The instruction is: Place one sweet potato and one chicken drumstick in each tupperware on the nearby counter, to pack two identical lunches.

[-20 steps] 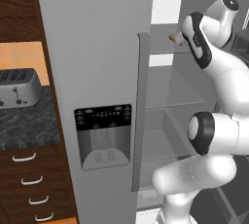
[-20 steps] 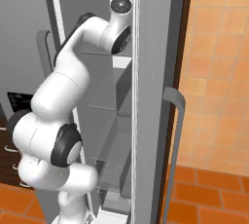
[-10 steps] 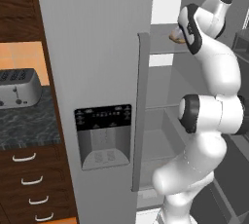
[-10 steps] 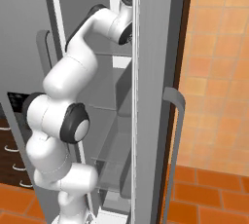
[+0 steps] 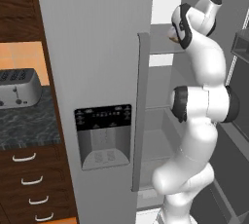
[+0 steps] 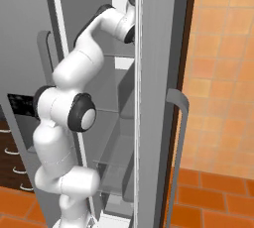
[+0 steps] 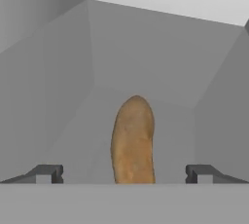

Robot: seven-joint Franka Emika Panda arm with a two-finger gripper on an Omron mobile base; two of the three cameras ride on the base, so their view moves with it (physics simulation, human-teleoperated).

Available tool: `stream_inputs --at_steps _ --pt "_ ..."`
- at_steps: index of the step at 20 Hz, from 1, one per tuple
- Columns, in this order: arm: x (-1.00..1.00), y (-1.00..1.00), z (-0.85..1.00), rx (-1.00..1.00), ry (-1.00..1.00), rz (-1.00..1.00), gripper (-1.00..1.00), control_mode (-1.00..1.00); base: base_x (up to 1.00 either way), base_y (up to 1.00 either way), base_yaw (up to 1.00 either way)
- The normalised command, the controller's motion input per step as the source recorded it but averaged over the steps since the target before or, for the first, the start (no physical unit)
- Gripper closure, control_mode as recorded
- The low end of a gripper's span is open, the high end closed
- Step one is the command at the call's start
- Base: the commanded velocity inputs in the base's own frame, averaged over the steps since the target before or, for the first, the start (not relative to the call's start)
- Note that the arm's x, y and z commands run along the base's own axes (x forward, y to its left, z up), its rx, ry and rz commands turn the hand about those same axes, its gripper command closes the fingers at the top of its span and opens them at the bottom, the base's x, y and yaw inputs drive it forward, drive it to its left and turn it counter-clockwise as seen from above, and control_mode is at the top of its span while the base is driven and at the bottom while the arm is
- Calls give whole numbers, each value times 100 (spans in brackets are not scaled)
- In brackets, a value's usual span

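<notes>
In the hand view a brown, elongated sweet potato (image 7: 133,142) lies on a grey fridge shelf, pointing away from me. My gripper (image 7: 124,173) is open, its two dark fingertips (image 7: 48,173) standing wide on either side of the potato's near end without touching it. In the left base view the arm reaches high into the open fridge, and a bit of the sweet potato (image 5: 171,36) shows by the hand on the upper shelf (image 5: 160,45). The counter (image 5: 24,121) lies to the left. The tupperware and the chicken drumstick are out of view.
The closed left fridge door (image 5: 97,72) with its dispenser stands close beside the arm. The open right door (image 6: 158,98) with a handle flanks it on the other side. A silver toaster (image 5: 17,87) sits on the counter above dark drawers (image 5: 29,184).
The arm has stretched upward and pushed the hand deeper onto the upper fridge shelf. The jaws have stayed open.
</notes>
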Motion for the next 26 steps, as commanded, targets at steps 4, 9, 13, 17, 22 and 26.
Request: stream_inputs --at_steps 4,9,13,17,22,26 --pt "57 0 -9 0 0 0 -100 -100 0 0 0" --pt "23 -1 -24 0 0 0 -100 -100 0 0 0" --pt "8 0 -57 0 9 0 100 -100 0 0 0" --pt "14 0 -57 0 4 0 100 -100 0 0 0" --pt "-44 0 -15 9 -1 -1 100 -100 0 0 0" --pt "-71 3 7 18 -11 0 100 -100 0 0 0"
